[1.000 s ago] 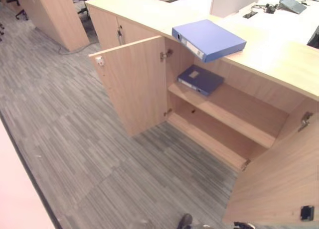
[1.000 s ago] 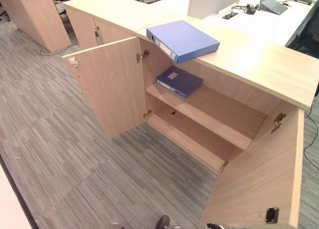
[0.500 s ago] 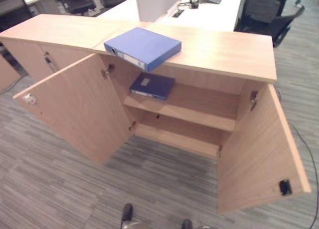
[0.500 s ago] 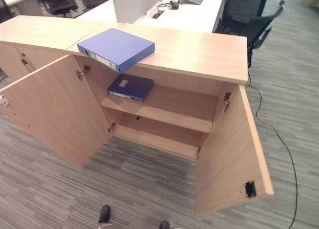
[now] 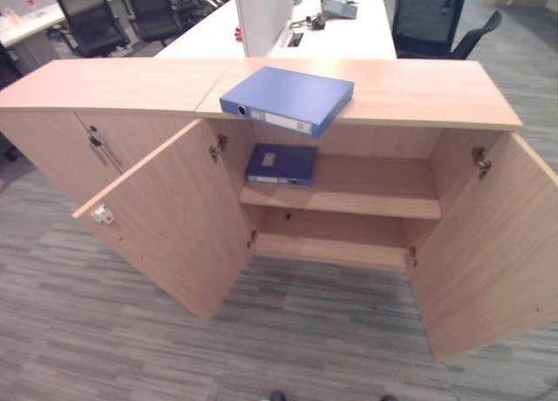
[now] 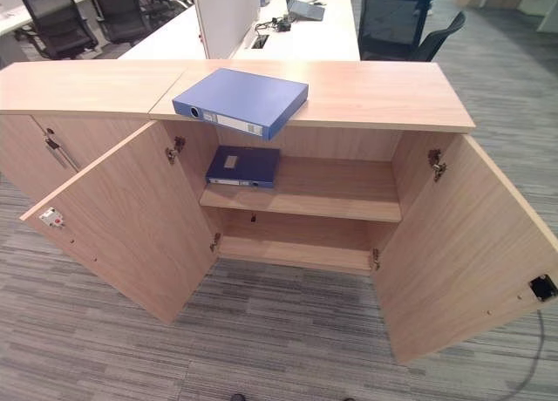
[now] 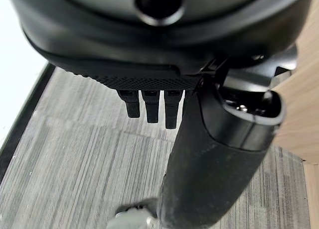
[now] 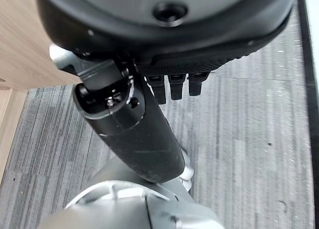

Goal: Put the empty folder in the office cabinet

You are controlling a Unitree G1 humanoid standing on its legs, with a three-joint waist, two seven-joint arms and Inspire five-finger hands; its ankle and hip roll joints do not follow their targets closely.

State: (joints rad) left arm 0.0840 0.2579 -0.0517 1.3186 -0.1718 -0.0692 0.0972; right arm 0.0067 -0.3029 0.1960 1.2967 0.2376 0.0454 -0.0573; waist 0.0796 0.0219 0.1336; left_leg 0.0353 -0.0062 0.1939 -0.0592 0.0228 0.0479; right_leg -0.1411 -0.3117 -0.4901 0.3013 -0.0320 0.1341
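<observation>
Both head eyes look down from above at the open light-wood office cabinet (image 5: 349,209), sharing it; wrist cams hug each robot hand, facing grey striped carpet (image 7: 75,159).

Cabinet (image 6: 453,235): matt light wood laminate. Folder (image 6: 242,101) on top: smooth blue plastic. Floor (image 6: 279,340): grey striped carpet.

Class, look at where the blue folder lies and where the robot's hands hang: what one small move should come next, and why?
Probably stepping closer to the cabinet. The blue folder lies on its top, overhanging the front edge, both doors stand open, while the left hand and right hand hang over the carpet, open and holding nothing.
</observation>
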